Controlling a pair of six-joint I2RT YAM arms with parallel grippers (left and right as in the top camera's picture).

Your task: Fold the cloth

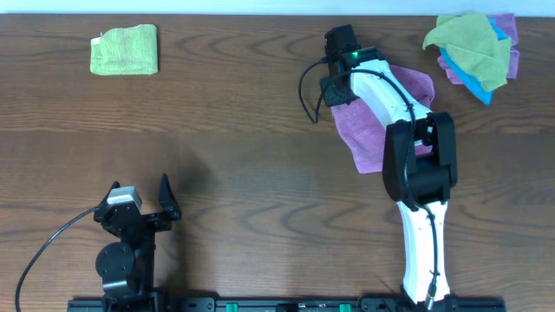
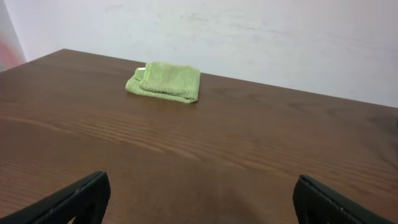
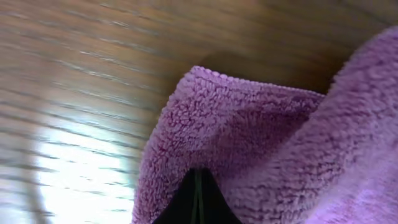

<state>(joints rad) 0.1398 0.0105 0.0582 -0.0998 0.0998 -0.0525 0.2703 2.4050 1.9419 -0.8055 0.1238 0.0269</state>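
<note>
Where the cloth lies: the lilac cloth (image 1: 357, 134) is on the wooden table (image 1: 260, 156), left of the pile of cloths (image 1: 475, 48) and a little nearer the robot, apart from it.
Right gripper: the right gripper (image 1: 334, 89) is clenched, seemingly on the cloth's edge on the side away from the pile; the wrist view shows its dark tips (image 3: 198, 190) pressed together with lilac pile (image 3: 261, 137) bunched around them.
Why held so: a pinch at an edge likely lets the arm carry that side over the rest to make a fold.
Left gripper: the left gripper (image 1: 139, 195) is released, jaws wide and empty, far left of the pile and at the robot's side of the table, probably parked out of the way.
Cloth's heading: one corner points toward the robot; the sides sit diagonal to the table edge.
Long axis: it seems to run from that near corner up toward the pile, but the right arm hides the middle, so this is a guess.
Folded green cloth: the folded green cloth (image 1: 126, 49) sits far left of the pile, along the same far edge, seemingly set aside there.
</note>
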